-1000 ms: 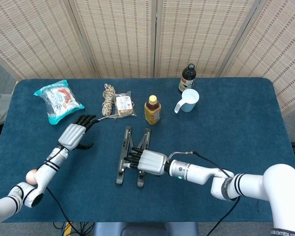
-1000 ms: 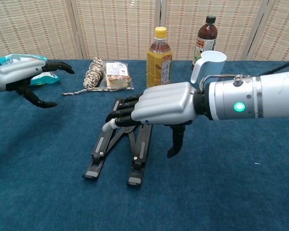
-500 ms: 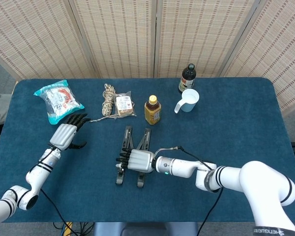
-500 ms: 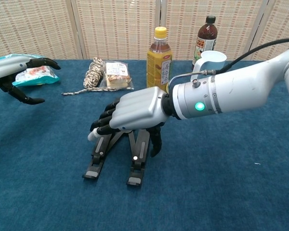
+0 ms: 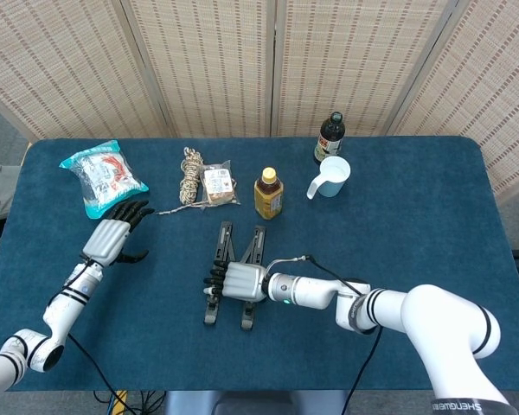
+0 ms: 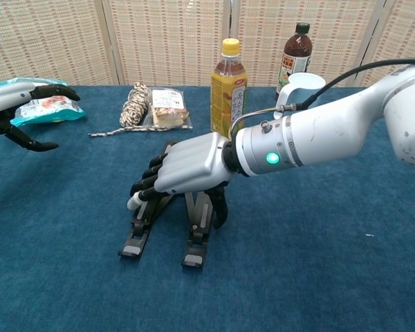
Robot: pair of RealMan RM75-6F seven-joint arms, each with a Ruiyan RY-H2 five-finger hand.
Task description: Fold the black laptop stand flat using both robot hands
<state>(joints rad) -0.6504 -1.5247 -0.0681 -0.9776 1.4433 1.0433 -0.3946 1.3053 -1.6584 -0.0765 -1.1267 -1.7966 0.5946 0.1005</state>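
Blue cloth table stands before woven folding screens.

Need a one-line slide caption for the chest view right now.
Right hand rests on the black laptop stand; left hand hovers open by the snack bag.

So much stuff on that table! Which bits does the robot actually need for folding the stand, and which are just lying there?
Needed for the job:
black laptop stand
right robot hand, over the stand
left robot hand, off to the side, holding nothing

Just lying about:
snack bag
coil of rope
wrapped snack
yellow-capped bottle
dark bottle
white cup
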